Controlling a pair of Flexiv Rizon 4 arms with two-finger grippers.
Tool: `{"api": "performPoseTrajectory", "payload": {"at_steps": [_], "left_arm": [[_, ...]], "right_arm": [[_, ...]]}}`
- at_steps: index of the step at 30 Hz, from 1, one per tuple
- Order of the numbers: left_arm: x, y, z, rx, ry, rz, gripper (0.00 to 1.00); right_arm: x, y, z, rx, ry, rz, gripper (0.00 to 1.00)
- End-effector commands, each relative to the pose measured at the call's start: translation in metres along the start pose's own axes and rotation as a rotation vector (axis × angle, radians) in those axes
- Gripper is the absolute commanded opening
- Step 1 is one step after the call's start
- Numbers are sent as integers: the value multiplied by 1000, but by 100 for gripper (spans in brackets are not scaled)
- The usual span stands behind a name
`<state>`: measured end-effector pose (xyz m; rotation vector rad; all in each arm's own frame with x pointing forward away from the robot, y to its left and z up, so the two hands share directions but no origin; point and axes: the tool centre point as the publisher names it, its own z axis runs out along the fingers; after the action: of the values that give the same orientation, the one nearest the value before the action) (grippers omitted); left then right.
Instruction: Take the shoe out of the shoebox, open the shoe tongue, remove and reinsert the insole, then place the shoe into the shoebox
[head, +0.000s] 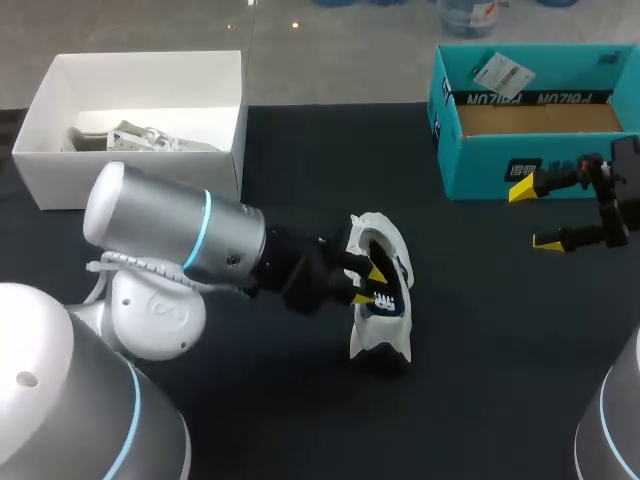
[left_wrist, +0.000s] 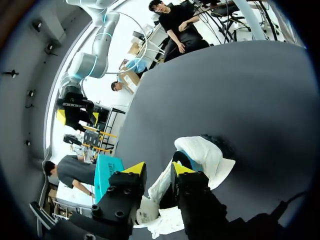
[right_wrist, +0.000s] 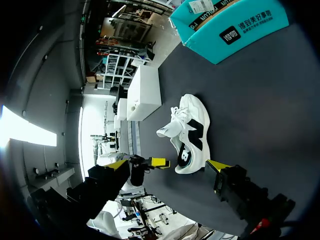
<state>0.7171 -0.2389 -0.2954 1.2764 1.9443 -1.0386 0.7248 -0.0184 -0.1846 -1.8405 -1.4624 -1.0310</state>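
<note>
The white-and-black shoe (head: 375, 345) lies mid-frame on the dark table (head: 480, 350) with the left end effector (head: 370, 285) right at its opening; I cannot tell whether it grips. At the right edge the right end effector (head: 535, 215) hangs spread wide, just before the teal shoebox (head: 500, 165), which bears dark print outside and a white label (head: 505, 72) inside.

Shoe (head: 397, 262) lies mid tabletop (head: 480, 380), our L pincer (head: 369, 285) at it. Box (head: 120, 175) back-left, shoebox (head: 500, 165) back-right w/ our R pincer (head: 535, 215) just before it.
</note>
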Motion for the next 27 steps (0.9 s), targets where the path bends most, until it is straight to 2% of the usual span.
{"api": "performPoseTrajectory", "payload": {"at_steps": [1, 2, 5, 6, 7, 8, 20, 23, 25, 27], "left_arm": [[-23, 8, -16, 92, 248, 183, 0], [-25, 10, -16, 91, 291, 231, 0], [-28, 12, -16, 184, 438, 301, 0], [-28, 14, -16, 193, 479, 310, 0], [-30, 16, -13, 169, 486, 307, 0], [-34, 17, -10, 184, 456, 226, 0], [-34, 17, -10, 184, 456, 226, 0], [-34, 28, 6, 128, 506, 273, 0], [-32, 29, 13, 168, 559, 304, 0], [-27, 29, 21, 158, 605, 345, 0]], "right_arm": [[0, -1, 1, -2, -3, 1, 100], [0, -1, 1, -2, -3, 1, 100], [0, -1, 1, -2, -3, 1, 100], [0, -1, 1, -2, -3, 1, 100], [0, -1, 1, -2, -3, 1, 100], [0, -1, 1, -2, -3, 1, 100], [0, -1, 1, -2, -3, 1, 100], [0, -1, 1, -2, -3, 1, 100], [0, -1, 1, -2, -3, 1, 100], [0, -1, 1, -2, -3, 1, 100]]}}
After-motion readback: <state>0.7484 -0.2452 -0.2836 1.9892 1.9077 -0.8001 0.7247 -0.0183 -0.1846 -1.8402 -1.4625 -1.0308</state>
